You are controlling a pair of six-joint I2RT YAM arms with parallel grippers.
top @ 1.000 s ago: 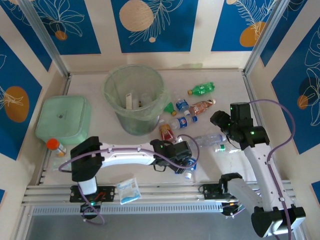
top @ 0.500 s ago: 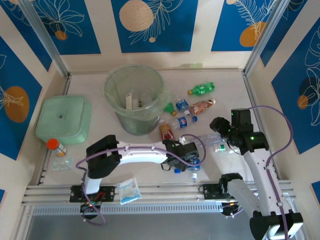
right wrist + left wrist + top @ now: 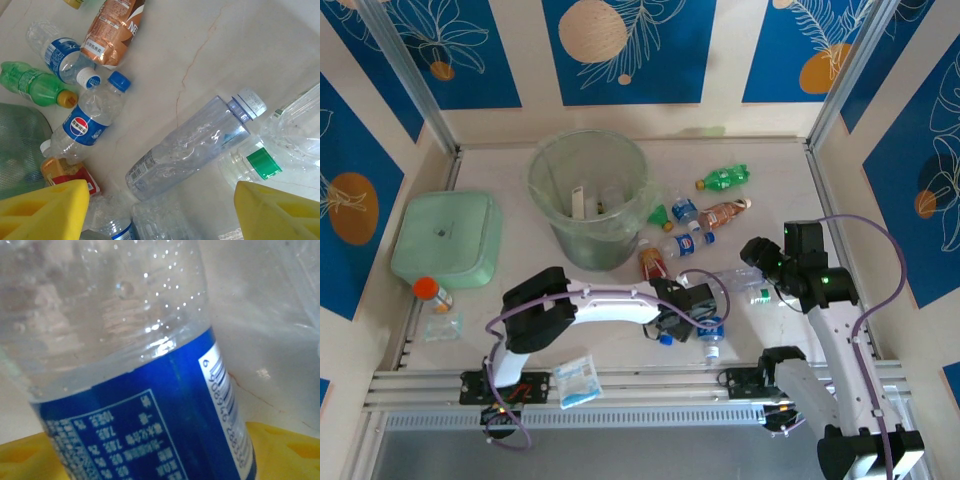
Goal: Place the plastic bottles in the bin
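The left gripper straddles a blue-labelled plastic bottle lying near the table's near edge; whether its fingers clamp the bottle cannot be told. The right gripper, fingers wide apart, hangs over a clear bottle. More plastic bottles lie scattered just right of the bin.

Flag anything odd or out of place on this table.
The plastic bottles lie scattered on their sides right of the bin; the brown-labelled one looks crushed. An orange-capped bottle sits apart near the green box.
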